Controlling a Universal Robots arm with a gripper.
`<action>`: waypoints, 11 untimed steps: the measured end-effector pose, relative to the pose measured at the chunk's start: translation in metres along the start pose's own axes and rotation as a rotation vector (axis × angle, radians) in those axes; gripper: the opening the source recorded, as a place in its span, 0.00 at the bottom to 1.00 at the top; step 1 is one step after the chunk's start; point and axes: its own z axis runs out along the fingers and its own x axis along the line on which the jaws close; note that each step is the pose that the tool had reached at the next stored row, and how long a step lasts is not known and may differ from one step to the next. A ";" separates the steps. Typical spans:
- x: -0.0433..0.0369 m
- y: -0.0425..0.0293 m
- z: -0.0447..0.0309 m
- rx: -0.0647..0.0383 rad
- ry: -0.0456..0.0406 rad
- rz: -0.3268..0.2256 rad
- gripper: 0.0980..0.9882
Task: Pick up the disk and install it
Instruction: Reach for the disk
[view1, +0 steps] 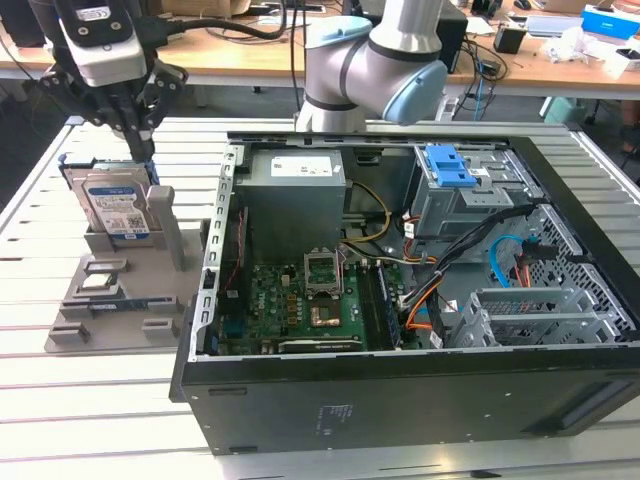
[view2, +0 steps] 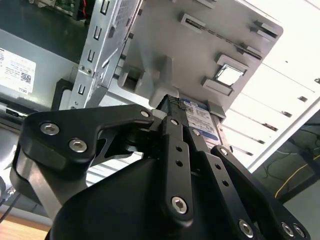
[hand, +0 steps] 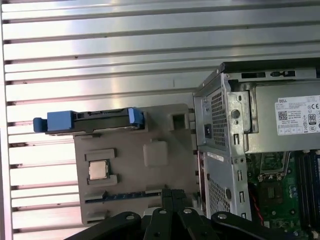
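Black case (view1: 400, 410) wall sits closest in the exterior view, its open side up on the slatted tabletop (view1: 60, 400). At the exterior view's left, beside the case, the disk (view1: 115, 205) stands upright in a grey stand (view1: 120, 310). Off to the disk's side, toward the case, hangs the hand (view1: 146, 150), fingers pressed together and pinching nothing; whether it touches the disk I cannot tell.

In the second wrist view the hand (view2: 172, 102) ends just by the disk (view2: 202, 120).

In the first wrist view the disk (hand: 90, 121) shows edge-on, with blue rails at both ends, along the stand (hand: 150, 165).
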 end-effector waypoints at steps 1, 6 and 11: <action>0.0044 0.0000 -0.0001 0.000 0.0000 0.000 0.01; 0.0285 -0.0001 -0.0005 0.000 0.0000 0.000 0.01; 0.0548 -0.0001 -0.0010 0.000 0.0000 0.000 0.01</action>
